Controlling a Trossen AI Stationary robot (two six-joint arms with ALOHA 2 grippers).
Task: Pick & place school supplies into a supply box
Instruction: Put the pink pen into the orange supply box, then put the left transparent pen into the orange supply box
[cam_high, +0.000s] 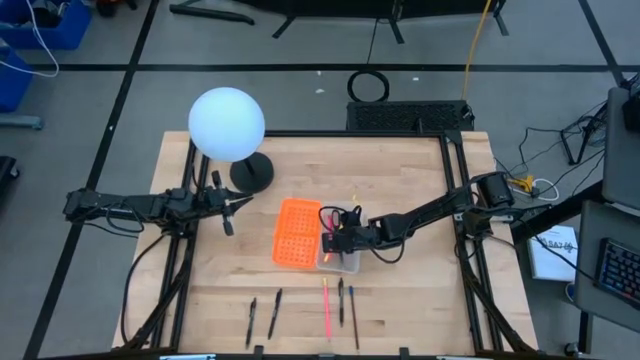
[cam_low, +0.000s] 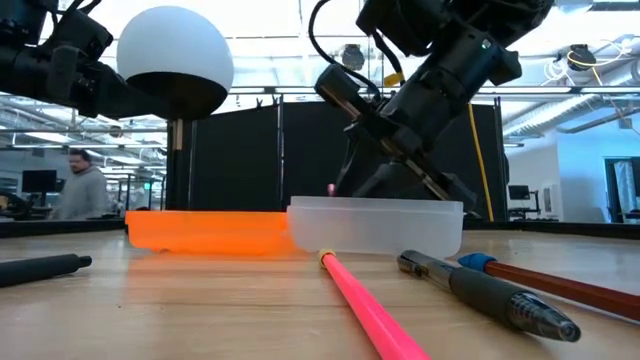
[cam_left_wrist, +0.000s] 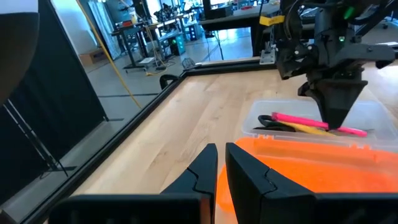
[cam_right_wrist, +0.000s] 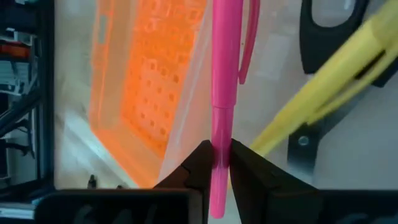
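Observation:
The supply box lies open at mid-table, with its orange half (cam_high: 298, 233) toward the left and its clear tray (cam_high: 345, 258) toward the right. In the tray lie a pink pen (cam_left_wrist: 305, 121), a yellow pencil (cam_right_wrist: 323, 93) and black-handled scissors (cam_right_wrist: 329, 25). My right gripper (cam_high: 333, 240) reaches into the tray from the right and is shut on the pink pen. My left gripper (cam_left_wrist: 221, 168) waits at the table's left by the lamp, its fingers nearly together with nothing between them. Several more pens (cam_high: 340, 300) lie flat near the front edge. My right gripper pinches the pink pen's narrower barrel (cam_right_wrist: 219, 140), below the clip, between its two fingertips (cam_right_wrist: 200, 163). The fingers slant down from the table's right side. The pen lies about level in the clear tray, beside the yellow pencil and the scissors.
A white globe lamp (cam_high: 227, 122) on a black foot (cam_high: 251, 172) stands at the back left. Another pink pen (cam_low: 370, 300) and a black pen (cam_low: 480, 290) lie close to the front edge. Two black pens (cam_high: 263, 316) lie at the front left.

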